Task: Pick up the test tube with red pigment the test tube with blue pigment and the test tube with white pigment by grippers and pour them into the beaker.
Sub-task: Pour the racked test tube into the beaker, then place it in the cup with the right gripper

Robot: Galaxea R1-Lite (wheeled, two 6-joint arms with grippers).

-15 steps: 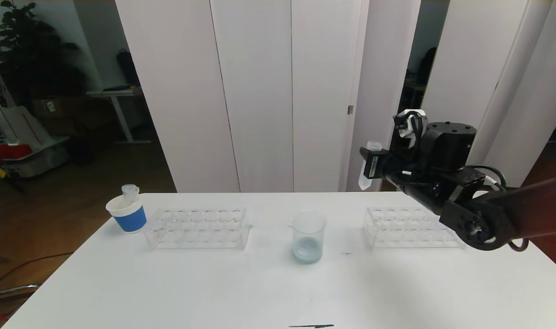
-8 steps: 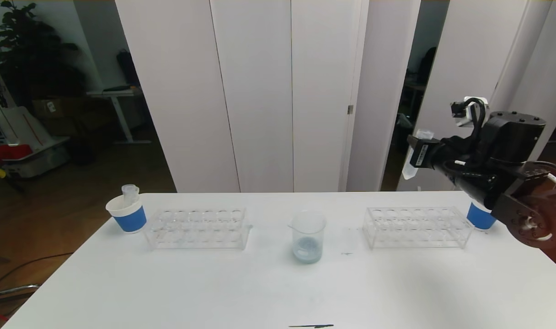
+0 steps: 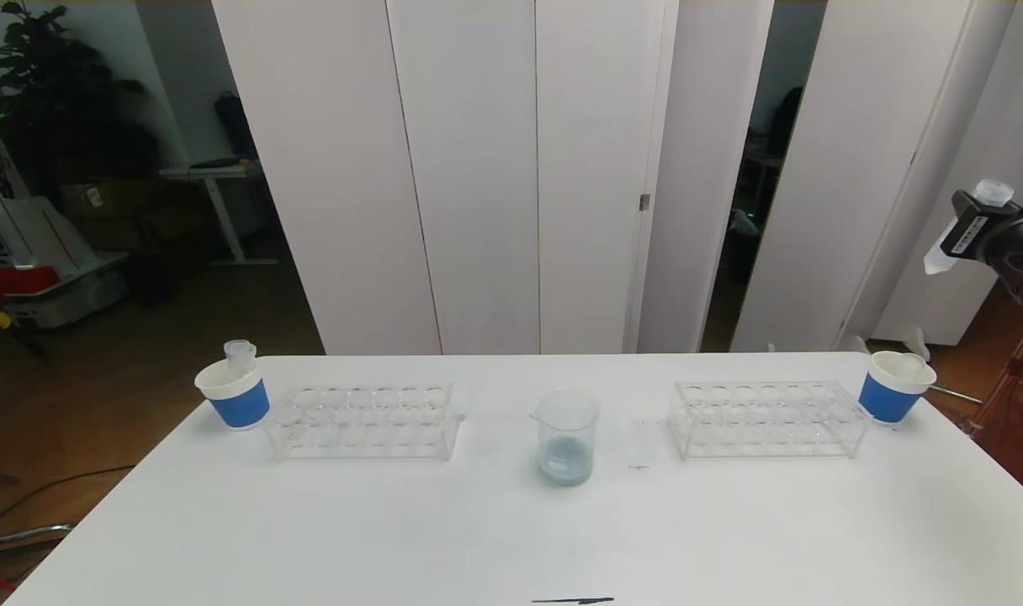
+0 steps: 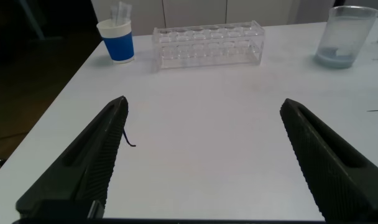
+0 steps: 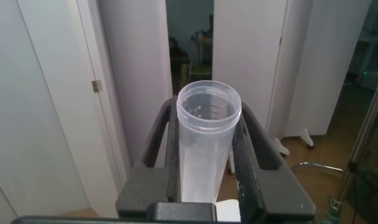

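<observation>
My right gripper (image 3: 968,234) is at the far right edge, high above the right blue paper cup (image 3: 892,385), and is shut on a clear test tube (image 3: 940,255). The right wrist view shows the tube (image 5: 206,149) clamped between the fingers (image 5: 244,143), open mouth toward the camera, with no liquid visible inside. The beaker (image 3: 567,433) stands at the table's middle with pale blue-grey liquid at its bottom; it also shows in the left wrist view (image 4: 344,34). My left gripper (image 4: 202,104) is open and empty over the table's front left. No tube with blue or red liquid shows.
Two clear empty racks stand left (image 3: 364,419) and right (image 3: 764,417) of the beaker. A blue paper cup (image 3: 235,396) at the back left holds a clear tube (image 3: 239,353). A thin dark mark (image 3: 572,601) lies at the table's front edge.
My right arm has swung right and upward with the tube, from beside the beaker, past the right rack, to the far right edge. The right cup is now uncovered.
</observation>
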